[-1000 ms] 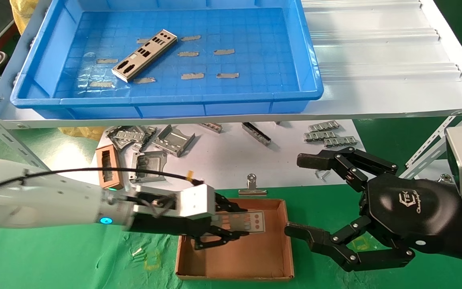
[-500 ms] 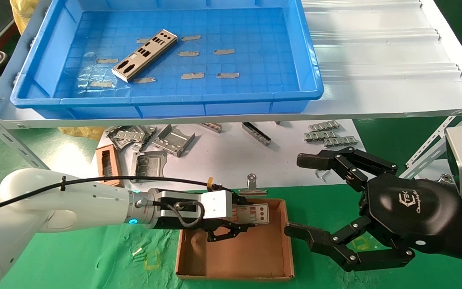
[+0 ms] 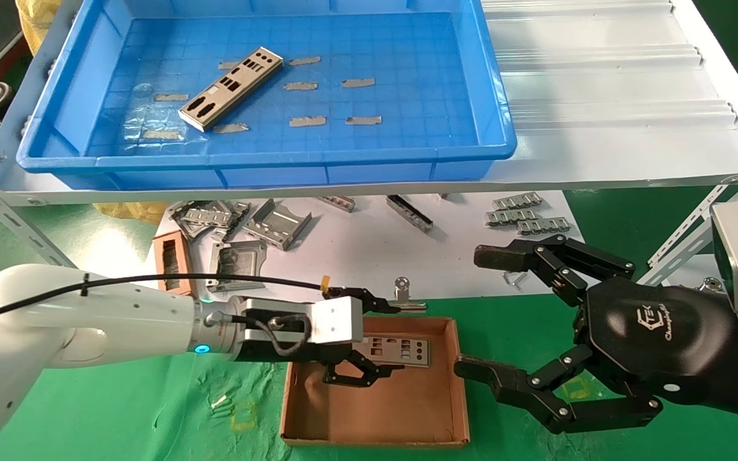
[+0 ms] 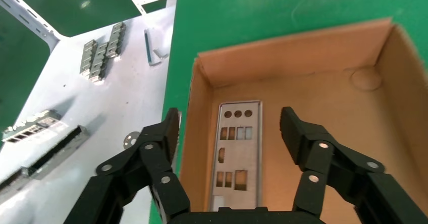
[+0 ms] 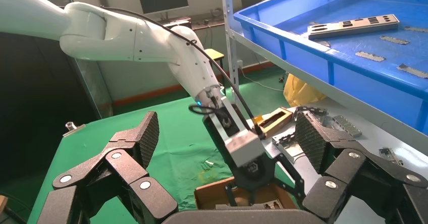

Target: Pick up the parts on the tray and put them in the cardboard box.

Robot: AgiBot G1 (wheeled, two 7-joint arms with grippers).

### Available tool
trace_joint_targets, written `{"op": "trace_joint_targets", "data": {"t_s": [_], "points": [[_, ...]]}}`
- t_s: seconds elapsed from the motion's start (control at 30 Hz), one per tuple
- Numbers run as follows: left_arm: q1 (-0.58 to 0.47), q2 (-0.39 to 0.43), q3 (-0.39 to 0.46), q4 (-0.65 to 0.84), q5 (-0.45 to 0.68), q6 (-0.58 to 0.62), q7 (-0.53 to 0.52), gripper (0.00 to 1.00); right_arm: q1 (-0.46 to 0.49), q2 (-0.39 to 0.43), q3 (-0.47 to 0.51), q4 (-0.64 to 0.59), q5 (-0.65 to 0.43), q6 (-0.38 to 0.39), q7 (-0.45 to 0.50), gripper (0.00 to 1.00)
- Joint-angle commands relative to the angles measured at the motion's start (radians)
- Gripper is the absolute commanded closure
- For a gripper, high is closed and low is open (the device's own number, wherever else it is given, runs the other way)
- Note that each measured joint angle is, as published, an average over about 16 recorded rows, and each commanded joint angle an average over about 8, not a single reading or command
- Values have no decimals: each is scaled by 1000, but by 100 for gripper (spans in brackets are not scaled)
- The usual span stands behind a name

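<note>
Left end effector (image 3: pixel 361 338) over the cardboard box (image 3: pixel 375 410), at the box's far left part, fingers (image 4: pixel 164 133) spread wide, gripping nothing. One part (image 4: pixel 235 153) flat on the box floor between the spread fingers, free of both, lying close along the box's far wall in the head view. Box set on the green worktop (image 3: pixel 119 410) near its far edge, about midway across. Second part (image 3: pixel 231 88) lying diagonally on the floor of the blue tray (image 3: pixel 266 173), toward the tray's left half, among short grey tape strips (image 3: pixel 308 121). Tray up on the white ribbed sheet (image 3: pixel 612 83) toward the far left of the worktop. Small metal brackets (image 3: pixel 276 224) and a binder clip (image 3: pixel 401 298) scattered between tray and box. Right end effector (image 3: pixel 481 314) parked just right of the box, fingers wide apart, empty.
</note>
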Motion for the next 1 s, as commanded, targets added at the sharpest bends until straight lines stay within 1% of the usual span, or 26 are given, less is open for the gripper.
{"op": "trace_joint_targets", "data": {"t_s": [0.03, 0.23, 0.4, 0.67, 1.0], "points": [[0, -9, -5, 3, -13, 23, -5, 0, 0, 0, 0, 0, 0, 0, 0, 0], [0, -44, -19, 29, -73, 169, -91, 0, 0, 0, 0, 0, 0, 0, 0, 0], [0, -57, -18, 38, -90, 228, -114, 0, 0, 0, 0, 0, 0, 0, 0, 0], [8, -62, -29, 19, -90, 206, -113, 0, 0, 0, 0, 0, 0, 0, 0, 0], [67, -147, -114, -107, -135, 219, -199, 0, 0, 0, 0, 0, 0, 0, 0, 0]]}}
